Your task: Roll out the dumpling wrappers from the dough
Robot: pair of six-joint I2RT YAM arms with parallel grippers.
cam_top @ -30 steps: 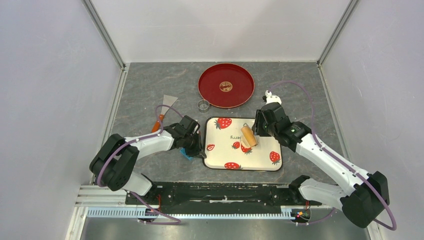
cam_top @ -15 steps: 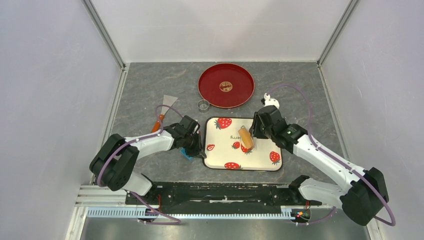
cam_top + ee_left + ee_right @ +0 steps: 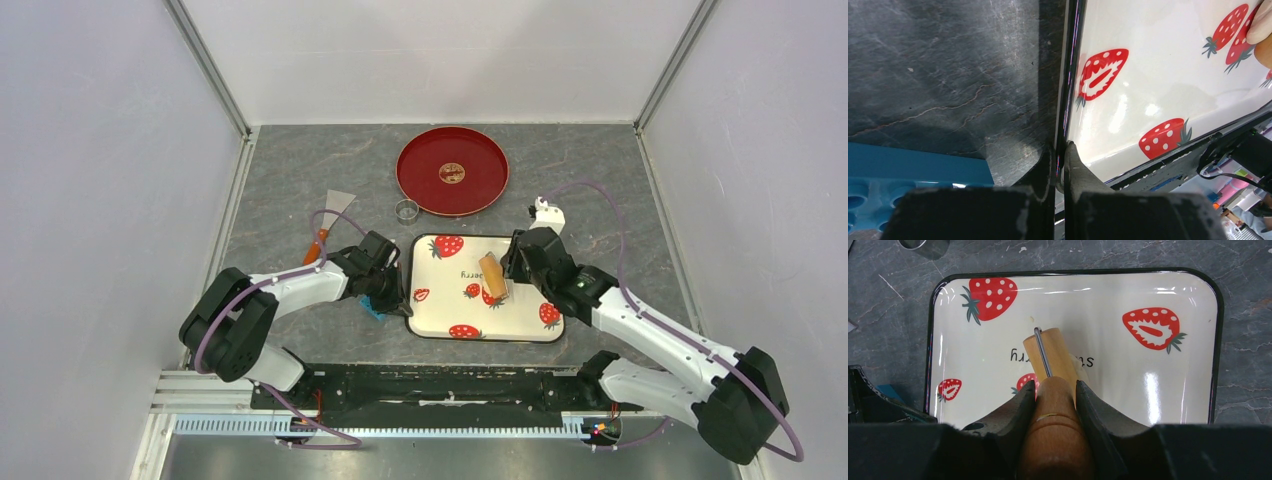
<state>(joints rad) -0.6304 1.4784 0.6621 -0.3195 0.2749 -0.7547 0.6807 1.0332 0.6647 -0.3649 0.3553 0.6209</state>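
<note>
With the right pincer (image 3: 1054, 390), pinching the wooden handle (image 3: 1055, 440) of a small roller (image 3: 1060, 352), jaws partly spread and pressed against its two sides

Just ahead of that grip, joined by a thin wire bracket (image 3: 1043, 352), the roller's wooden drum lying on the tray (image 3: 1128, 365), over the printed lettering near the middle

Under the drum and showing at its right side, a pale flat patch of dough, the dumpling wrapper (image 3: 1078, 365), touching the tray; how far it spreads beneath the drum, cannot tell

From above, the same pincer (image 3: 510, 268) reaching in over the tray's right half, drum angled toward the far left

With the left pincer (image 3: 1060, 150), pressed together on the thin black rim of the tray (image 3: 1148, 75), one jaw outside on the dark worktop (image 3: 948, 75), the other inside on the cream surface beside a red strawberry print

Seen from above, that grip (image 3: 400, 295) at the tray's left edge near its near corner

Just beside it on the worktop, a blue studded block (image 3: 898, 165)

Beyond the tray, a small metal ring (image 3: 406, 210) standing near its far left corner, next to a round red plate (image 3: 480, 165) with a small golden-brown spot at its centre

Well to the left, a scraper (image 3: 338, 203) with an orange handle, flat on the worktop
</note>
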